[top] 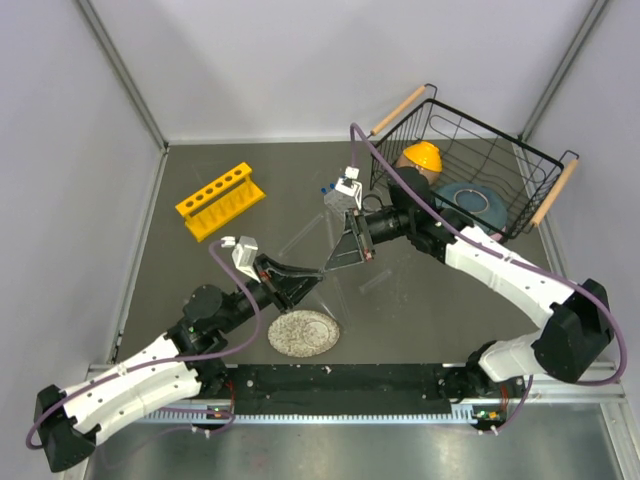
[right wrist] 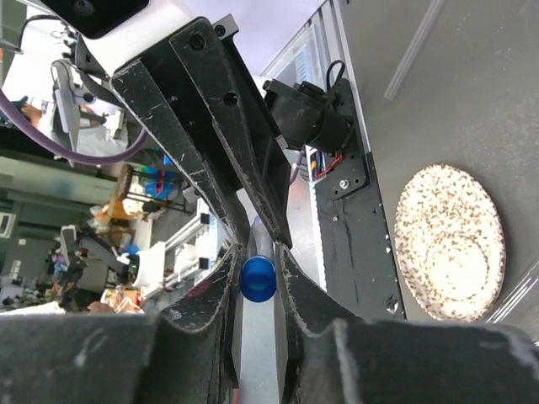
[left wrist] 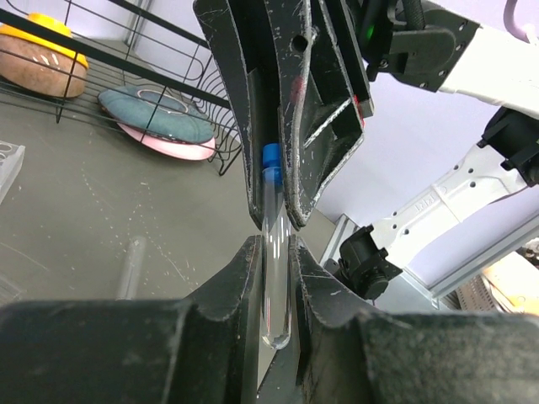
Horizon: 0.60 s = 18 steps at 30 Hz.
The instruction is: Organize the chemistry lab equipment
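A clear tube (left wrist: 276,286) with a blue cap (left wrist: 271,156) hangs above the table between both arms. My left gripper (left wrist: 275,252) is shut on its glass body, the rounded bottom showing between the jaws. My right gripper (right wrist: 257,263) is shut on the capped end, its pads pressed to either side of the blue cap (right wrist: 258,278). In the top view the left gripper (top: 312,278) and right gripper (top: 338,258) meet tip to tip at mid-table. The yellow six-hole rack (top: 220,200) stands at the back left with nothing in its holes.
A black wire basket (top: 500,150) with dishes sits at the back right. The round speckled disc (top: 303,333) lies near the front edge, below the grippers. One loose clear tube (top: 375,281) lies on the table right of centre. A clear plastic rack stands near the middle, behind the grippers.
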Each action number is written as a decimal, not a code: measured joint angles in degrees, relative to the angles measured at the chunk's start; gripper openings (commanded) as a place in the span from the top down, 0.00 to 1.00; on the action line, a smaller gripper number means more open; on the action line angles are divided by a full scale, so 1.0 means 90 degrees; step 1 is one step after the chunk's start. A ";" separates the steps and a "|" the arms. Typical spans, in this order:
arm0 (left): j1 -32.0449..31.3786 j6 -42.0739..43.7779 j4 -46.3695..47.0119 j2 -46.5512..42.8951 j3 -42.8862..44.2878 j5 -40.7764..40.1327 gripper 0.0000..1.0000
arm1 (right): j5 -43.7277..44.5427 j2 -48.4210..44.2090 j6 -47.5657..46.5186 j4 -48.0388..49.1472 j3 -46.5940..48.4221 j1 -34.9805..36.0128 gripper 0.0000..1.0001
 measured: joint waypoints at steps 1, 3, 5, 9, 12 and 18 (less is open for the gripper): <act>0.0000 -0.0015 0.0017 0.0000 0.0000 -0.0007 1.00 | -0.0078 0.0027 0.0109 0.0153 -0.0029 -0.0012 0.94; 0.0000 -0.0041 0.0041 0.0005 0.0000 -0.0041 1.00 | -0.0189 0.0070 0.0308 0.0372 -0.0090 -0.0044 0.97; 0.0000 -0.0063 0.0041 0.0032 0.0000 -0.0049 0.98 | -0.0274 0.0102 0.0466 0.0578 -0.0163 -0.0070 0.98; 0.0000 -0.0124 0.0129 0.0121 0.0000 -0.0092 0.59 | -0.0364 0.0148 0.0627 0.0767 -0.0204 -0.0143 0.99; 0.0000 -0.0172 0.0063 0.0163 0.0002 -0.0199 0.25 | -0.0491 0.0172 0.0665 0.0840 -0.0194 -0.0226 0.99; 0.0000 -0.0223 -0.1593 0.0041 0.0379 -0.0775 0.01 | -0.0092 0.0554 -0.0704 -0.0401 0.0653 -0.0828 0.99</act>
